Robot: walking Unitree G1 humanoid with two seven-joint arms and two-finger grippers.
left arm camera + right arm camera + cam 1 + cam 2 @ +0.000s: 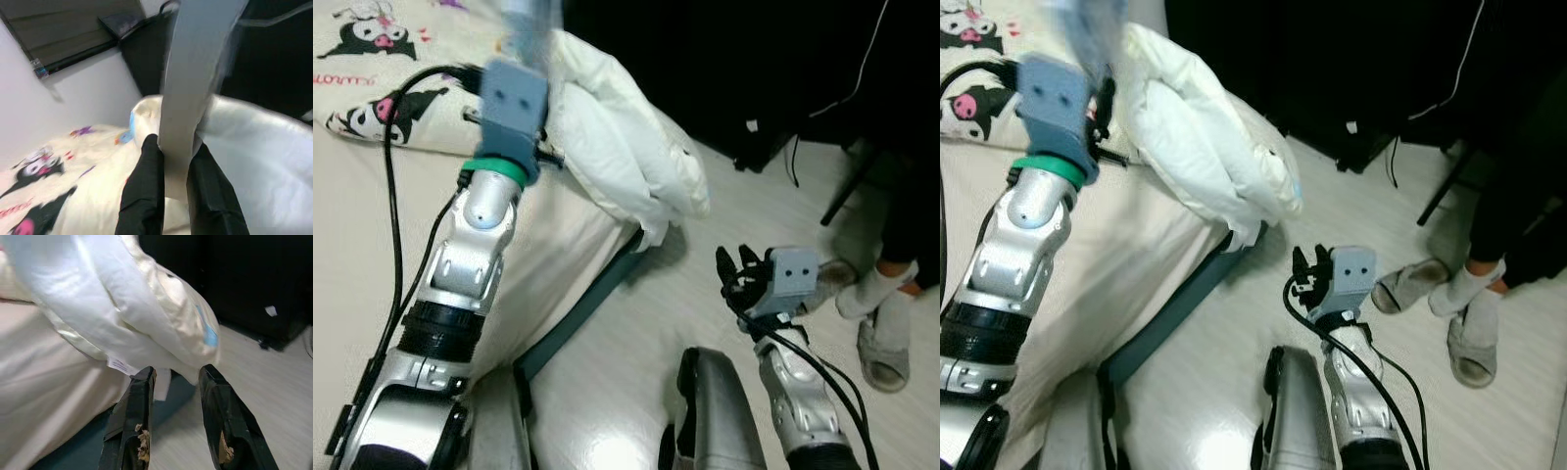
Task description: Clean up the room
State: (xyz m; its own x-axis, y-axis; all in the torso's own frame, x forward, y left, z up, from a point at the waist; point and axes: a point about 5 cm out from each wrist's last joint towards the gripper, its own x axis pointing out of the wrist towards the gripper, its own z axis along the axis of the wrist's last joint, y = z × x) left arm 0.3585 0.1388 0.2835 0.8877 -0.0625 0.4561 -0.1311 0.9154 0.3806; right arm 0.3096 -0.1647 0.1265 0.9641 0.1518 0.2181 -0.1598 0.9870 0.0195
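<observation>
right gripper (736, 274): low over the pale floor (636, 333) beside the bed, fingers apart, nothing between them, aimed toward the folded duvet's overhanging corner

bed frame (582, 313): dark teal rail just beyond that gripper, under the mattress edge

left gripper (177, 161): raised over the bed, fingers clamped on a flat grey strip (195, 83), blurred; cannot say what the strip is

risk: strip likely to slide out of the pinch, being smooth and gripped near its lower end only; a swing of the arm could drag it across the bedding

risk: duvet corner hangs past the mattress edge, so a nudge from either arm might tip the bundle onto the floor

folded duvet (617, 147): white, puffy, folded in thick layers, lying at the corner of the bed, a small label and a blue patch visible at its hem in the right wrist view

sheet (372, 108): cream, printed with black-and-pink cartoon figures, farther up the bed

person's feet (881, 294): in white socks and grey slippers on the floor, close beside the right gripper; stepping closer could put them in the arm's path
</observation>
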